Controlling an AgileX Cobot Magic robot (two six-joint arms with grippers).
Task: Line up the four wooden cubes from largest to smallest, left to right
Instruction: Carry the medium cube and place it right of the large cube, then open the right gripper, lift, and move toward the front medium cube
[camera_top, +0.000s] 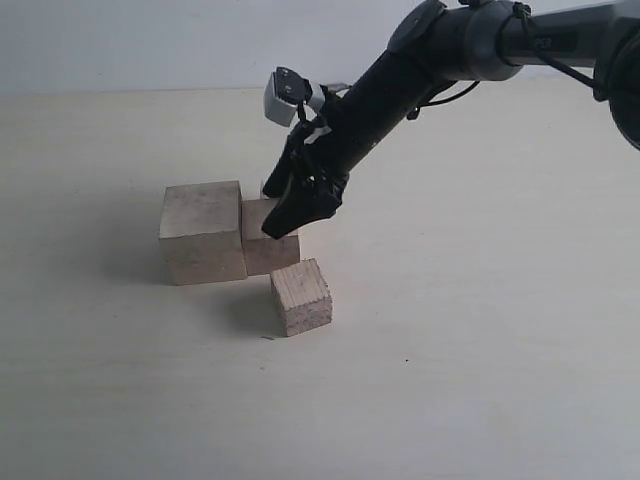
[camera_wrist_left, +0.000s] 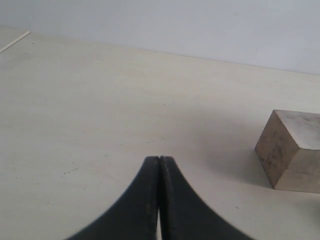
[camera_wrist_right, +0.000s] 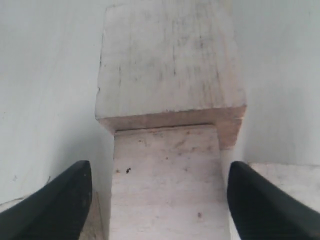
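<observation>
Right end effector (camera_top: 287, 222), reaching across the bench (camera_top: 480, 350), hangs over the mid-sized cube (camera_top: 265, 255). Its fingers (camera_wrist_right: 55, 205) are spread to either side of the block with a slight gap, gripping nothing. This cube touches the largest cube (camera_top: 203, 232) on its left. A smaller cube (camera_top: 301, 296) lies just in front, skewed. Left end effector (camera_wrist_left: 159, 162) has its jaws pressed together and empty; the block near it is probably the largest cube.
</observation>
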